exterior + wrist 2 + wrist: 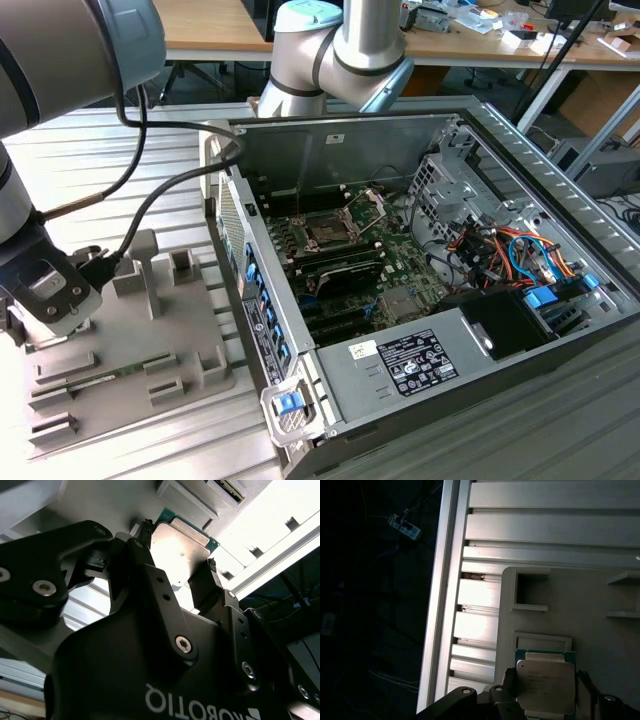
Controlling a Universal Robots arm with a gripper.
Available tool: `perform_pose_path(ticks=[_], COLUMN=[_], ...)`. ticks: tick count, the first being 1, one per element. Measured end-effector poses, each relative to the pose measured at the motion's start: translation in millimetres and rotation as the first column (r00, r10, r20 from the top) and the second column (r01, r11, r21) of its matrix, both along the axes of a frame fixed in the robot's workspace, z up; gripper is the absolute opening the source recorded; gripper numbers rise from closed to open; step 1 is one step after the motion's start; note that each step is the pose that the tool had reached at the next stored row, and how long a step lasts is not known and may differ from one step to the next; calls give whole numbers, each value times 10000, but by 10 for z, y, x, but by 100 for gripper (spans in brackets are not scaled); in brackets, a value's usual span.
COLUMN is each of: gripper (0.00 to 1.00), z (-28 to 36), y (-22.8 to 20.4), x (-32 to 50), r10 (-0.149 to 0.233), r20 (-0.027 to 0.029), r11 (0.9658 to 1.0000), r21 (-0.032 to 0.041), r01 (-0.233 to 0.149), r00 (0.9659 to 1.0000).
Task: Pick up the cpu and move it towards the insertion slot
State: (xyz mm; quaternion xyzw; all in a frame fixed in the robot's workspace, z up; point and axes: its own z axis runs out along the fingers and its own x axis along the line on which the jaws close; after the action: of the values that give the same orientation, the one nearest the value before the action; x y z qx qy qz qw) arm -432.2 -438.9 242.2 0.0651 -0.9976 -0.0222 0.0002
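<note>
My gripper (pixel 178 554) stands half open, clamped on the chip (pixel 184 540). In both wrist views my black fingers (pixel 147 570) press against two opposite edges of the chip, and its pale metal top and thin green border show between them. The chip's other two edges are free. Its underside is clear of the tray (pixel 592 610). Just beside one free edge, a low pocket wall (pixel 543 641) of the tray runs parallel to it.

In the first wrist view the tray's rim ends near my gripper. Past it lies the ribbed metal table (pixel 530 530), then the table's edge rail (pixel 445 580), and beyond that rail a dark drop.

In the exterior view my wrist (pixel 50 290) hangs over the tray at the exterior view's left. Upright posts (pixel 145 265) stand on the tray between me and the computer case (pixel 400 130). The socket (pixel 328 230) lies well apart from my gripper, down inside the open-topped case and past its near side wall (pixel 250 290). The socket's hinged plate (pixel 372 205) is tilted up. The room above the tray and above the case is open. A black cable (pixel 150 195) arcs from my wrist toward the case's near corner.
</note>
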Motion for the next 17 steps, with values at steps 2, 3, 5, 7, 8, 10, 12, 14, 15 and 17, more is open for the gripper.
perform_pose_path(ticks=[2,3,5,7,8,10,12,14,15,17], gripper=[55,55,55,55,55,55,55,55,55,55], z=[16,21,38,51,60,67,81,94,98,109], y=[0,0,0,0,0,0,0,0,0,0], x=[0,0,0,0,0,0,0,0,0,0], r10=[0,0,0,0,0,0,0,0,0,0], r20=[0,1,0,0,1,-1,-1,1,0,0], r11=[10000,10000,10000,10000,10000,10000,10000,10000,10000,10000], r21=[0,0,1,0,1,0,-1,0,1,0], r01=[0,0,0,0,0,0,0,0,0,0], r00=[10000,10000,10000,10000,10000,10000,10000,10000,10000,10000])
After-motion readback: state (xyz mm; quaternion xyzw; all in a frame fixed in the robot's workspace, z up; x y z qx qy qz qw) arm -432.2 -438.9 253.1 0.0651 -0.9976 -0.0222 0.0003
